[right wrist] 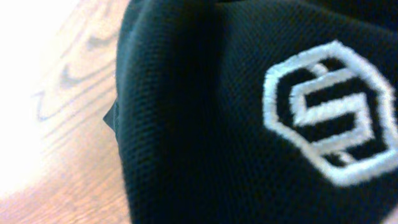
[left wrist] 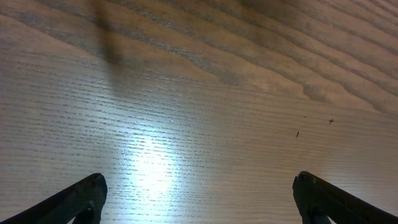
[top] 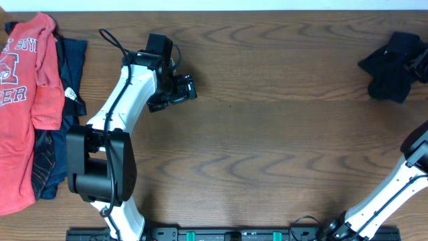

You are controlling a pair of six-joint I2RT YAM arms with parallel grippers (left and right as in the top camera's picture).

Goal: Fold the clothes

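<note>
The left pincer [left wrist: 199, 193] stands released, its two dark fingers [left wrist: 81, 196] spread wide over the bare brown wood-grain table [left wrist: 186, 93], with only lit wood and a few tiny dark specks between and ahead of them; nothing lies within its reach, and nothing blocks it. Behind this pincer, past its own white arm [top: 127, 87], a flat orange-red T-shirt with white lettering [top: 20, 114] lies at the table's end, spread over a navy fabric garment [top: 72, 60] whose edge shows along the side nearer the pincer; both are well apart from it. Far off on the opposite side, the right pincer [top: 418, 65] is clenched at the table's other end, barely in view from overhead; pressed right up against it is a bunched black knit short-sleeved shirt [right wrist: 205, 124], so close that its weave fills most of the wrist view. A white stitched octagonal logo [right wrist: 329, 112] sits on the cloth to one side. The fingers themselves are hidden, so I cannot tell whether any cloth is caught between them. Beyond the shirt's rounded edge a strip of table shows, pale in the glare.
</note>
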